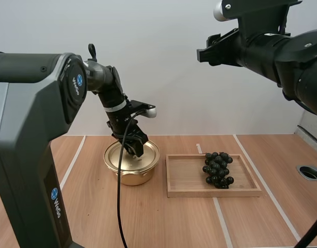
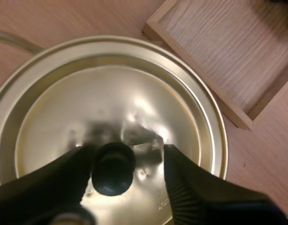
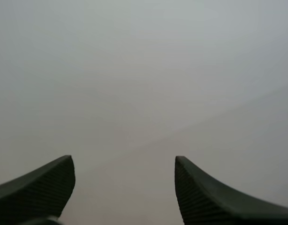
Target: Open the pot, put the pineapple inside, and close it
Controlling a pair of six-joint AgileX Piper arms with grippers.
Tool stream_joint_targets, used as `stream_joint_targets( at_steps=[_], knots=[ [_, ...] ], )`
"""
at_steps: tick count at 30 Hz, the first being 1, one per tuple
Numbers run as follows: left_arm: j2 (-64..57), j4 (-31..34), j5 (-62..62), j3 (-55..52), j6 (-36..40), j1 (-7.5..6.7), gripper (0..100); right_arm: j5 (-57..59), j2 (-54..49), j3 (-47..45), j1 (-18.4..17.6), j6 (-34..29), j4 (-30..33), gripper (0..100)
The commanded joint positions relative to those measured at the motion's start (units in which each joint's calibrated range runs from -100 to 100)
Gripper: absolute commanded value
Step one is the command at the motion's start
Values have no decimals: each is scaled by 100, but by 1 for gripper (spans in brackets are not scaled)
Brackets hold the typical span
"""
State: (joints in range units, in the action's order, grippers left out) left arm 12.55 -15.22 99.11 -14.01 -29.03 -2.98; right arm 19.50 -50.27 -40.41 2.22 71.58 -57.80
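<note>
Left hand (image 2: 127, 151) straddles black knob (image 2: 113, 168) on shiny gold pot lid (image 2: 111, 89).

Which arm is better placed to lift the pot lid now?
Left. The left gripper is down over the gold lid, open fingers either side of the black knob. The right gripper is open too but raised high, away from the pot.

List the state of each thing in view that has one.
pot: closed, lid on.
lid: seated on the pot.
left gripper: open, a finger on either side of the knob.
right gripper: open, empty, raised.
grapes: lying in the tray, untouched.
tray: holds only the grapes.
</note>
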Motion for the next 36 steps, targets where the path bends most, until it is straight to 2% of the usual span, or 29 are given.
stream_joint_targets(
  at_steps=[1, 9, 14, 17, 22, 25, 28, 29, 30, 33, 36],
  knots=[
    [22, -46, 89, -24, -85, -18, 100, 190, -30, -17, 16, -6, -14, 100],
    [-200, -46, 89, 465, -8, -18, 100, 240, -30, -17, 16, -6, 62, 100],
    [-701, -101, 89, 889, 718, 30, 100, 204, -30, -17, 16, -6, 201, 100],
    [-1244, -611, -1120, 818, 718, 142, 100, 115, -57, -17, 16, -6, 169, 100],
    [-2602, -2126, -3683, 276, 313, 471, 100, -15, -36, -17, 16, -233, 156, 100],
    [-3519, -2250, -4957, -168, 255, 629, 100, 396, 3, -17, 16, -233, 348, 100],
    [-4246, -2250, -5402, -530, 255, 732, 100, 695, 43, -17, 16, -233, 374, 100],
    [-4841, -2250, -5621, -926, 255, 837, 100, 984, 125, -17, 16, -233, 374, 100],
    [-5172, -2250, -5688, -1082, 255, 874, 100, 1268, 212, -17, 16, -233, 374, 100],
    [-6075, -2264, -5919, -1676, 255, 959, 100, 1660, 272, -17, 16, -233, 374, 100],
    [-6964, -2336, -5996, -2206, 255, 959, 100, 1953, 272, -17, 16, -233, 368, 100]
  ],
)
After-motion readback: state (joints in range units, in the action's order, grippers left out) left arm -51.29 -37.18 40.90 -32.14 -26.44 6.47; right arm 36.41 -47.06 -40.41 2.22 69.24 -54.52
